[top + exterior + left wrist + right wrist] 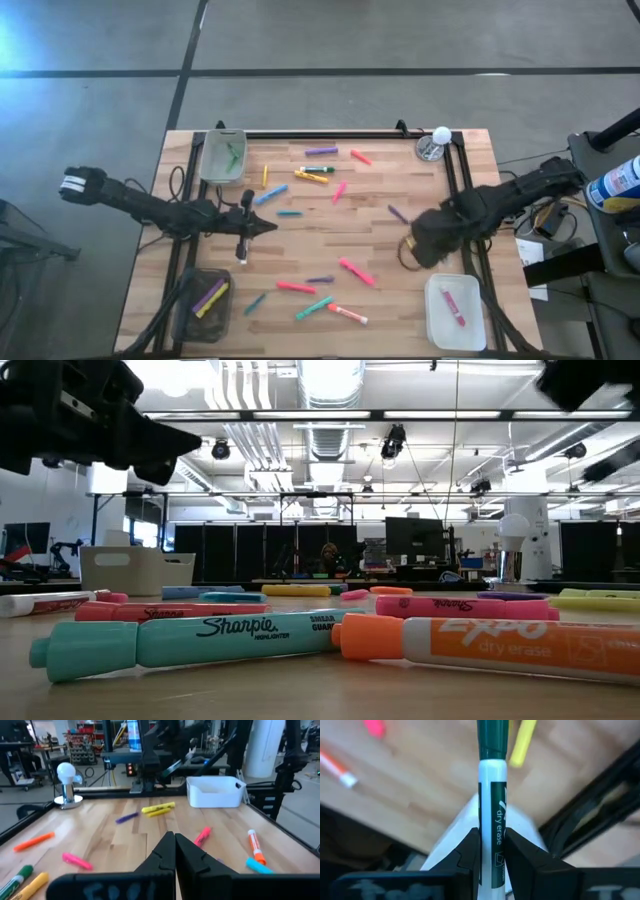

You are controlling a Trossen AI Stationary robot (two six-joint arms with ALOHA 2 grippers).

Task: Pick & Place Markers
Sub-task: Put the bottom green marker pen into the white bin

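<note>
Markers in pink, yellow, green, blue, purple and orange lie scattered flat on the wooden table (330,240). My right gripper (492,837) hangs above the table's right side (430,238), pointing down, shut on a white dry-erase marker with a green cap (491,785). My left gripper (175,845) is shut and empty. It hovers level over the left middle of the table (262,226), pointing toward the right edge. In the low view a teal highlighter (190,642) and an orange marker (480,645) lie nearest. My right gripper pinches the green marker's white labelled barrel (496,827) between its two fingers (470,847). The fingers come from above, steeply slanting down. The marker's capped end (491,740) sticks out past the fingertips, and the marker is lifted clear of the table.
A clear bin (222,155) with a green marker stands far left, a dark bin (205,298) with purple and yellow markers near left, and a white bin (456,312) with a pink marker near right. A white ball on a round stand (438,140) sits at the far right corner.
</note>
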